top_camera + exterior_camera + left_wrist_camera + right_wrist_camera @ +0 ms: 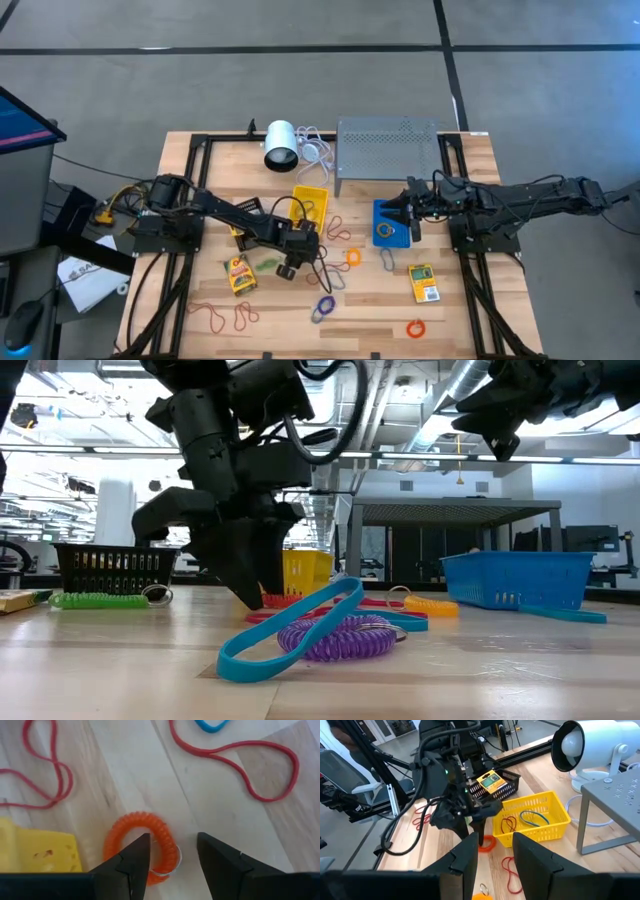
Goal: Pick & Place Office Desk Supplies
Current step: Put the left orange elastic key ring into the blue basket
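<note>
On a wooden table, the left gripper hangs low with its fingers spread, straddling the rim of an orange coiled band that lies flat on the wood just in front of the yellow bin. Left of that bin sit a black bin and a yellow-and-green packet; red loops lie close by. Right of the yellow bin, the right gripper hovers above the blue bin, fingers parted and empty. Farther right rests a second packet.
</note>
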Robot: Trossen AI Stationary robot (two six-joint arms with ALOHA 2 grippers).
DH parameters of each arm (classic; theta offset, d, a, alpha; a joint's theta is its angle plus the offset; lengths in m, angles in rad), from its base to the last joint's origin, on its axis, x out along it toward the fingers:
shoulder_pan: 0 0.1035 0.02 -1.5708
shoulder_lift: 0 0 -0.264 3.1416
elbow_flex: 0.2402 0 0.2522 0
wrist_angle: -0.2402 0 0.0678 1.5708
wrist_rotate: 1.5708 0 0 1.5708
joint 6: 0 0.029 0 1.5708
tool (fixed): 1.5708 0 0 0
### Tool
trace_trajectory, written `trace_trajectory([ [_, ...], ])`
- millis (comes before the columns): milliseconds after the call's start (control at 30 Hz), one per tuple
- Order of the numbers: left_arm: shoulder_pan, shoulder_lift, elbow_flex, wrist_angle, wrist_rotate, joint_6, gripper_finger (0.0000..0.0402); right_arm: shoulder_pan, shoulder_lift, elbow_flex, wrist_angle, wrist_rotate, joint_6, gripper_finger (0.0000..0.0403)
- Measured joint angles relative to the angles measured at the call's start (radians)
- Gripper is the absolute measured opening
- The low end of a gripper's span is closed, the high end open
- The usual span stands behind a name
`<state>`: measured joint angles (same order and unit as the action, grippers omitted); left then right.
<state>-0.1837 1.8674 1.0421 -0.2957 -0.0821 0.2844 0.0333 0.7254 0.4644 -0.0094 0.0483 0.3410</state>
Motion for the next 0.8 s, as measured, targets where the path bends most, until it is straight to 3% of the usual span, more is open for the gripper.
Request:
trace_trajectory([
  [200, 0.0, 0.002, 0.001, 0.003, -0.005, 0.0, 0.0144, 0.017, 0.0, 0.0, -0.001, 0.0, 0.0, 0.0118],
  [467, -0.002, 0.001, 0.0, -0.001, 0.021, -0.003, 0.0018, 0.039, 0.0, 0.0, 0.005, 0.0, 0.0, 0.0118],
  [800, -0.035, -0.097, -0.004, -0.038, 0.046, -0.106, 0.0007, 0.039, 0.0, 0.0, 0.022, 0.0, 0.002, 0.0118],
])
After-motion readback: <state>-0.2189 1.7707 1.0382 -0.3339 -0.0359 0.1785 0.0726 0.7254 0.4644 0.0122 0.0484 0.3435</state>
